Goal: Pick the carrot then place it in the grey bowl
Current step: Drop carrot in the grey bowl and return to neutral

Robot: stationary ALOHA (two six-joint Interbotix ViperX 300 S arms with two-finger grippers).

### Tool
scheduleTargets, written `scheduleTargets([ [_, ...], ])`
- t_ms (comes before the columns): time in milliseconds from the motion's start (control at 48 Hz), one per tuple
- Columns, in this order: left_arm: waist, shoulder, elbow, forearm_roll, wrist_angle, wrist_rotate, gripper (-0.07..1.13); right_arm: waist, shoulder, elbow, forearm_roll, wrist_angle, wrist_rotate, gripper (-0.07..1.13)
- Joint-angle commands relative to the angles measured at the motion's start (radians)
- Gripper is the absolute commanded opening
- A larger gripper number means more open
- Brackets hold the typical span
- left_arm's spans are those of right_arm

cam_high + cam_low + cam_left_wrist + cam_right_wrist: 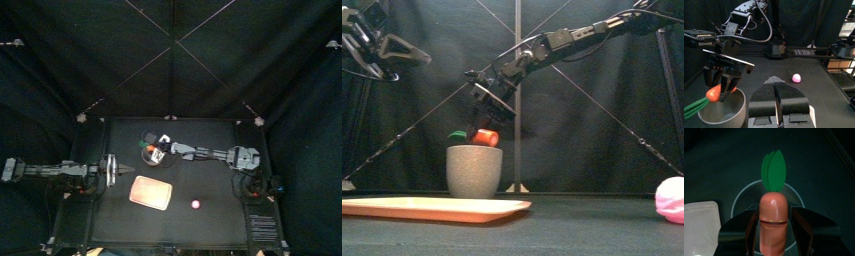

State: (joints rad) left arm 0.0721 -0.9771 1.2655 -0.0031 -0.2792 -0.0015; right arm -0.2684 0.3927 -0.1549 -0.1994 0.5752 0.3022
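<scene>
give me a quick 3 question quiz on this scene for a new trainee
1. True or false: the carrot lies on the pink tray.
2. Which gripper grips the carrot? A) left B) right C) neither
3. Fill in: the carrot hangs just above the mouth of the grey ___.

Key
1. False: the tray lies flat in front of the cup, and the carrot is not on it.
2. B: the right gripper is shut on it; the left gripper rests shut at the left.
3. cup
</scene>
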Motion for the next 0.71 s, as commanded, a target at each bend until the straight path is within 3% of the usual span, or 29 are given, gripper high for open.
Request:
scheduleTargets([
  [21, -0.003, 0.000, -0.021, 0.000, -0.005, 0.000, -0.02, 0.005, -0.032, -0.028, -0.008, 0.002, 0.000, 0.84],
  [104, -0.003, 0.000, -0.021, 0.000, -0.005, 0.000, -0.02, 0.014, -0.040, -0.015, -0.008, -0.005, 0.000, 0.99],
  [167, -0.003, 0.000, -0.021, 0.000, -0.005, 0.000, -0.02, 0.020, -0.046, -0.008, -0.008, -0.012, 0.000, 1.03],
  [479, -0.003, 0.000, -0.021, 0.000, -0.005, 0.000, -0.02, 0.015, -0.227, 0.141, -0.046, -0.071, 0.023, 1.03],
  [708, -0.003, -0.003, -0.021, 0.000, -0.003, 0.002, -0.02, 0.038, -0.548, 0.522, -0.038, -0.367, 0.086, 1.03],
])
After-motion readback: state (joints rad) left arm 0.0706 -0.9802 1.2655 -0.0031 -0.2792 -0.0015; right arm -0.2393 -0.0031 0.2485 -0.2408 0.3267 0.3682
